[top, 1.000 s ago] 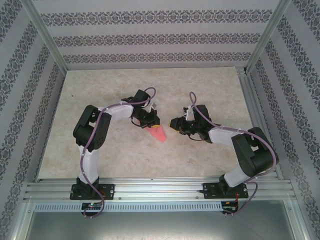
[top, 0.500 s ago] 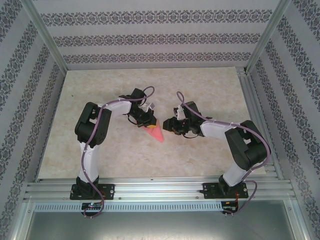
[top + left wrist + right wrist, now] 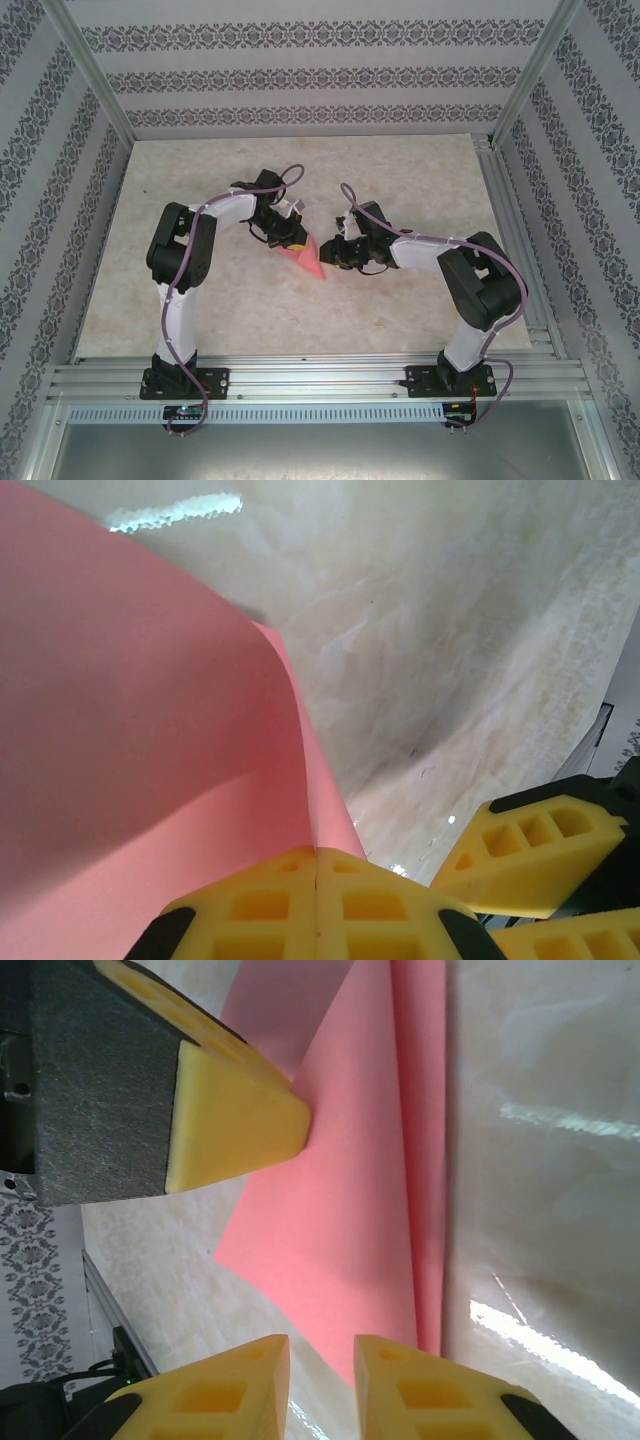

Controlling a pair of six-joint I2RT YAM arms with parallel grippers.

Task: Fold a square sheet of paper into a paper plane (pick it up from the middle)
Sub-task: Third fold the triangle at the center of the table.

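The pink-red sheet of paper [image 3: 310,260], folded to a narrow pointed shape like a paper plane, hangs low over the table's middle. My left gripper [image 3: 297,243] is shut on its upper end; in the left wrist view the yellow fingers [image 3: 260,905] meet on the paper [image 3: 150,730], which curves away from them. My right gripper [image 3: 332,254] stands just right of the paper's point. In the right wrist view its jaws [image 3: 322,1370] are open by a narrow gap, the paper's [image 3: 350,1190] lower tip reaching that gap. A left fingertip [image 3: 240,1115] presses the sheet's far edge.
The beige marbled table [image 3: 400,170] stretches behind and to both sides of the arms. Metal frame rails [image 3: 300,378] run along the near edge, and patterned walls close in the back and sides. The two grippers are almost touching.
My right gripper has swung left, up to the paper's point. My left gripper has drawn the paper a little left and farther from the bases.
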